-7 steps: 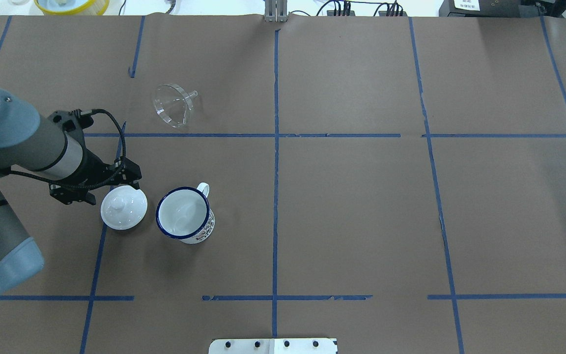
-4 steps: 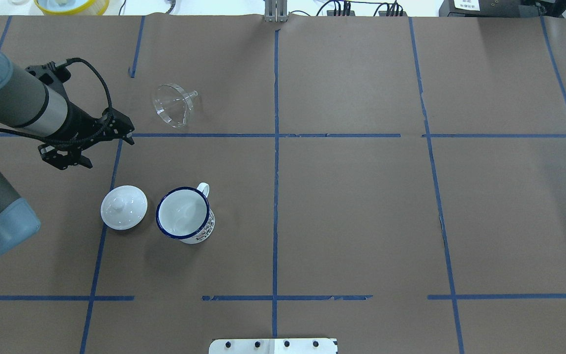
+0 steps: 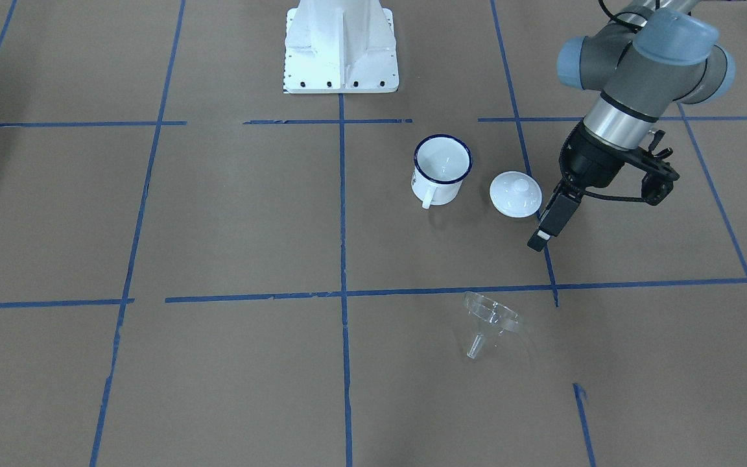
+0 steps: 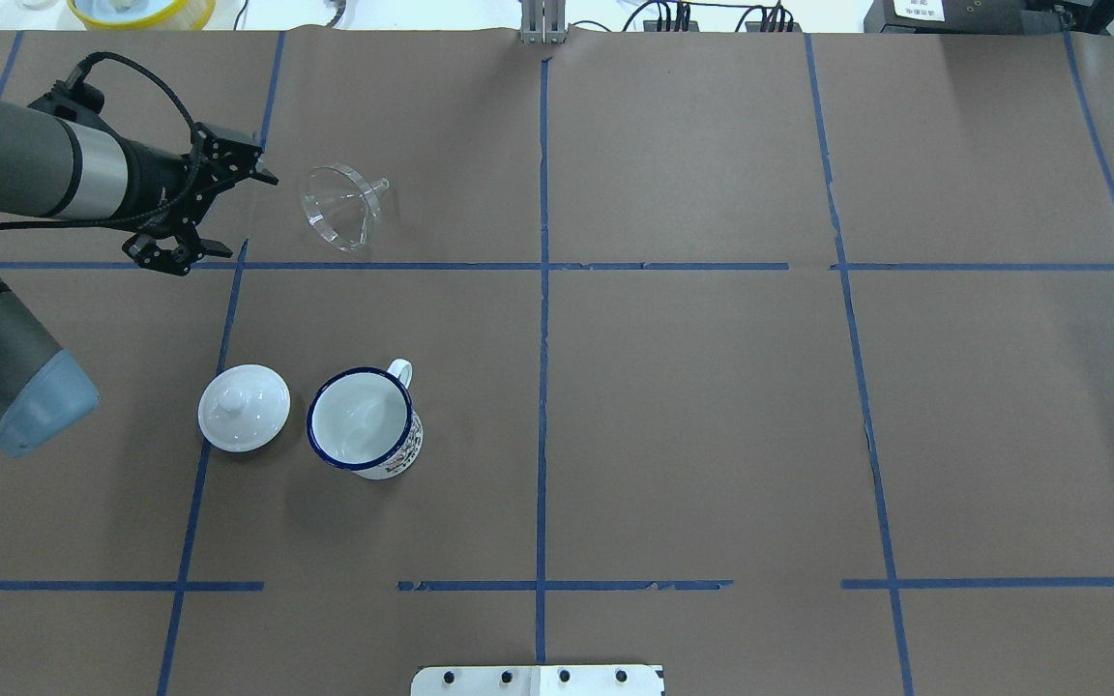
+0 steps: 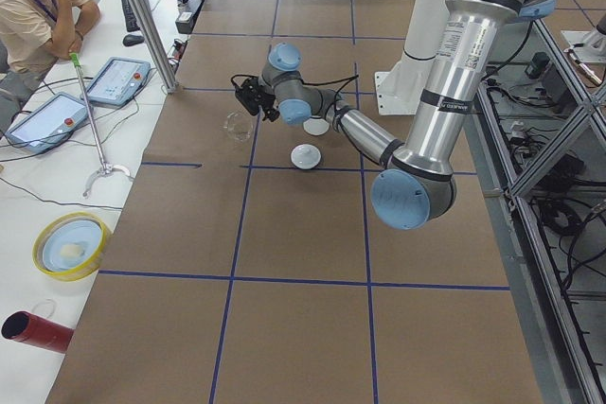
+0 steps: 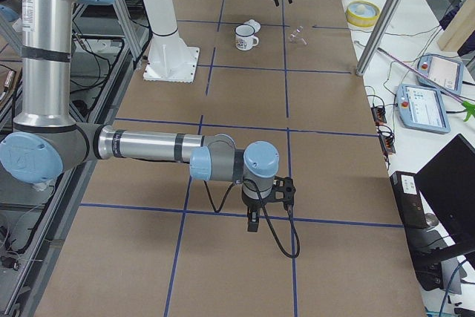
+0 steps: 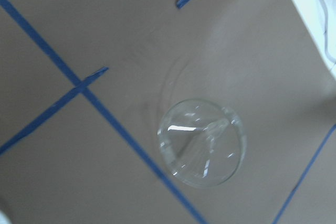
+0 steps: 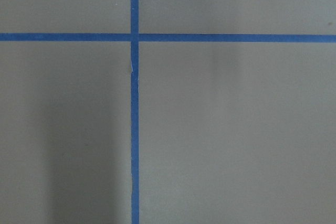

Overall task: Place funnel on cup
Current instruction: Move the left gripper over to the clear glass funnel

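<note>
Upper left in the overhead frame, the clear funnel point(image 4: 341, 207) lies tipped on the counter point(image 4: 712, 387), well apart from the enamel mug point(image 4: 361, 420). Beside it the left gripper point(image 4: 249, 216) hovers, jaws wide, empty. Likely light, stiff, slippery: pinch across the rim.

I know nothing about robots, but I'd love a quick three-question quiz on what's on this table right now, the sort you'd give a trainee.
1. True or false: the funnel sits on the cup.
2. What lies right beside the cup? A) a white knobbed lid B) a spoon C) a red ball
3. Fill in: the left gripper, near the funnel, holds nothing and its jaws are ____.

Key: 1 false, since the funnel lies on its side, apart from the cup. 2 A. 3 open.
</note>
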`<state>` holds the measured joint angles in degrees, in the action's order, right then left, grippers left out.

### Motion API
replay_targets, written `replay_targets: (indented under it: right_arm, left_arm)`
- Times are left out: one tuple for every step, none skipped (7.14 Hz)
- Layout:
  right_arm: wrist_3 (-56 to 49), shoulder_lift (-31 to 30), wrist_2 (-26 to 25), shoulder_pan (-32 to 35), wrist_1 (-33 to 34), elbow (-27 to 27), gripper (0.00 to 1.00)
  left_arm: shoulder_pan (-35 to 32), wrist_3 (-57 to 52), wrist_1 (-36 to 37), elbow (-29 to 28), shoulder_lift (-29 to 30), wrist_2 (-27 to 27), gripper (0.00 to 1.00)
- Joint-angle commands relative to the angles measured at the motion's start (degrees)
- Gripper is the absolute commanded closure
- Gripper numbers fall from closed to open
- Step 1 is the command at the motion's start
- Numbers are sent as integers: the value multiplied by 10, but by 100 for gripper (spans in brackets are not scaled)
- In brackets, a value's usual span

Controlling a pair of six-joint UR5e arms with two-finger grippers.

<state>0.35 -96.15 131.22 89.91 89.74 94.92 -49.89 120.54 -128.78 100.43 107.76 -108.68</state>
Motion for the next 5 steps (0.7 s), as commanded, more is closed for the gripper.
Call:
replay_targets:
  right_arm:
    - [0, 0, 0, 0, 0, 0, 0]
    - [0, 0, 0, 0, 0, -1, 0]
    - [0, 0, 0, 0, 0, -1, 0]
    - [0, 0, 0, 0, 0, 0, 0]
    - [0, 0, 0, 0, 0, -1, 0]
  left_arm:
    - [1, 75, -68, -69, 34, 34, 0]
    - [0, 93, -94, -91, 46, 35, 0]
    - [1, 103, -139, -119, 50, 39, 0]
    - [2, 111, -153, -151, 71, 68, 0]
    - [5, 131, -154, -153, 73, 91, 0]
